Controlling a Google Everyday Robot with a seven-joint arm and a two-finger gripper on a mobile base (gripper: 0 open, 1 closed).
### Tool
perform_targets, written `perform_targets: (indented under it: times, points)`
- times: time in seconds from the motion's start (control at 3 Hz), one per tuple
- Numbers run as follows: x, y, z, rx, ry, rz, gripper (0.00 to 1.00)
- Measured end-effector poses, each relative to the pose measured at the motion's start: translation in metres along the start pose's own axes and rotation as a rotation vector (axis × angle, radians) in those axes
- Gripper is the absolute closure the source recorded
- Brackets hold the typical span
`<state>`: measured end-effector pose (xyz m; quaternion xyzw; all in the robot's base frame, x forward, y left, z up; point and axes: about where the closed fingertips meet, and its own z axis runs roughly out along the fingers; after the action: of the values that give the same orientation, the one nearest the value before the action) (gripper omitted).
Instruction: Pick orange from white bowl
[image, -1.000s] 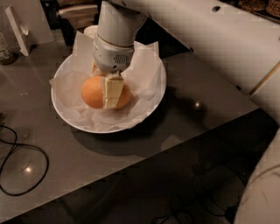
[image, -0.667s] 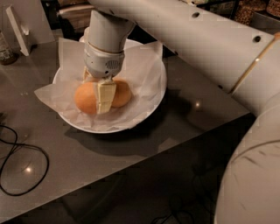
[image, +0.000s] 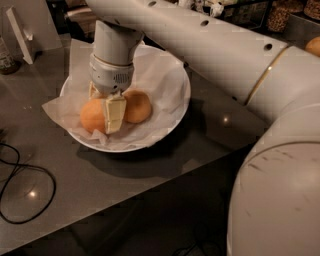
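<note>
The white bowl (image: 170, 117) is wide and shallow, lined with crinkled white paper, and stands on the grey table. Two oranges lie in it. My gripper (image: 104, 102) reaches straight down into the bowl from the white arm. Its cream fingers (image: 115, 114) are opening around the left orange (image: 91, 118), one finger on its near right side and one behind it. That orange still rests on the paper. The second orange (image: 139, 106) lies just right of the front finger, touching it or nearly so.
A black cable (image: 22, 175) loops on the grey table (image: 100, 190) at the front left. A white stand (image: 20, 32) and a dark bottle (image: 6, 57) are at the back left. The table's edge runs diagonally to the right of the bowl. The robot's white body (image: 280, 200) fills the right.
The gripper and arm have shifted left over the bowl. The front finger now sits between two separate oranges, opening around the left one.
</note>
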<state>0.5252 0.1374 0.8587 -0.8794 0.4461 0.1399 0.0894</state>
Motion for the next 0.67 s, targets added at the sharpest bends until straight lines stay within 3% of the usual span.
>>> perform_targets:
  times: [0.67]
  points:
    - [0.0, 0.0, 0.0, 0.0, 0.0, 0.0, 0.35]
